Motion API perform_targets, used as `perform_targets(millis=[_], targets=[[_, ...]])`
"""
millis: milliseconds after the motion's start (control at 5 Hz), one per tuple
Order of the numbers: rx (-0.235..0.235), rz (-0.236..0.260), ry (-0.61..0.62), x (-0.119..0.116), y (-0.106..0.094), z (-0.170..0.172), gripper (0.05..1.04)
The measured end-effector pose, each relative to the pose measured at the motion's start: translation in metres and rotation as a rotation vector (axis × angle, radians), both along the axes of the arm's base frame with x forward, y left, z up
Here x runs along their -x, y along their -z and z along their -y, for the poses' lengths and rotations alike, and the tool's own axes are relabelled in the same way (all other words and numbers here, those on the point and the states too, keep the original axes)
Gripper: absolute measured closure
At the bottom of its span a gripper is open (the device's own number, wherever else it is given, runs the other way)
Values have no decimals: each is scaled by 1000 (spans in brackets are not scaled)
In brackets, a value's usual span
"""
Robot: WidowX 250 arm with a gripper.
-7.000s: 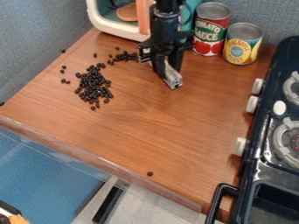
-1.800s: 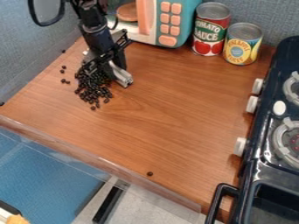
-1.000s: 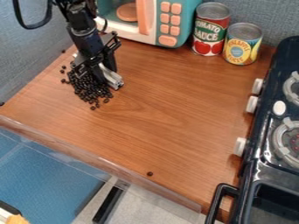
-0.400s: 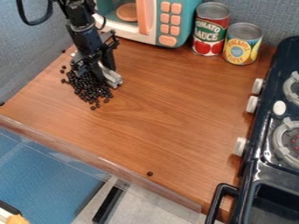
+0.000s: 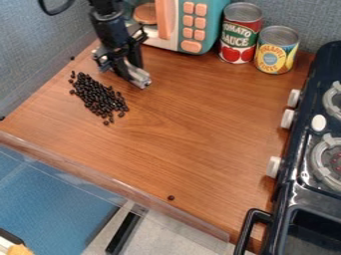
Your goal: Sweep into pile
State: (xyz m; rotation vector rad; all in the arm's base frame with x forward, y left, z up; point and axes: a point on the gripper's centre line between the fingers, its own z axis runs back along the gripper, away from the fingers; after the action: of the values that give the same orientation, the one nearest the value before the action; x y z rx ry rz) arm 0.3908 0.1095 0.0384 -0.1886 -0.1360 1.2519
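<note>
The black gripper (image 5: 133, 78) is over the upper left of the wooden counter, just up and to the right of the beans. A silvery bar-like piece (image 5: 138, 77) shows at its lower end. Dark beans (image 5: 100, 97) lie together in an elongated pile on the left part of the counter, running from upper left to lower right. One stray bean (image 5: 171, 197) rests near the front edge, and another (image 5: 72, 58) lies by the left wall.
A toy microwave (image 5: 193, 25) stands at the back, beside a tomato sauce can (image 5: 240, 33) and a yellow-and-blue can (image 5: 276, 50). The toy stove (image 5: 299, 164) lines the right side. The counter's front edge (image 5: 120, 185) has a clear strip along it.
From the pile's right side, the gripper has moved up and right, uncovering beans. Compared with the oldest frame, the beans near the microwave and at far left have joined the main pile.
</note>
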Motion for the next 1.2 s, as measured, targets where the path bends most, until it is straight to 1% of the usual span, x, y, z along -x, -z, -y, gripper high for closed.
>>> perform_targets(millis=[200, 400, 600, 800, 1000, 1200], targets=[[24, -1, 11, -2, -3, 10, 715], [17, -2, 56, -6, -3, 25, 715], [0, -2, 126, -11, -3, 51, 716], [-29, -8, 183, -13, -2, 65, 715], [-72, -38, 248, -16, 7, 88, 716], [-115, -75, 288, -23, 18, 98, 672]])
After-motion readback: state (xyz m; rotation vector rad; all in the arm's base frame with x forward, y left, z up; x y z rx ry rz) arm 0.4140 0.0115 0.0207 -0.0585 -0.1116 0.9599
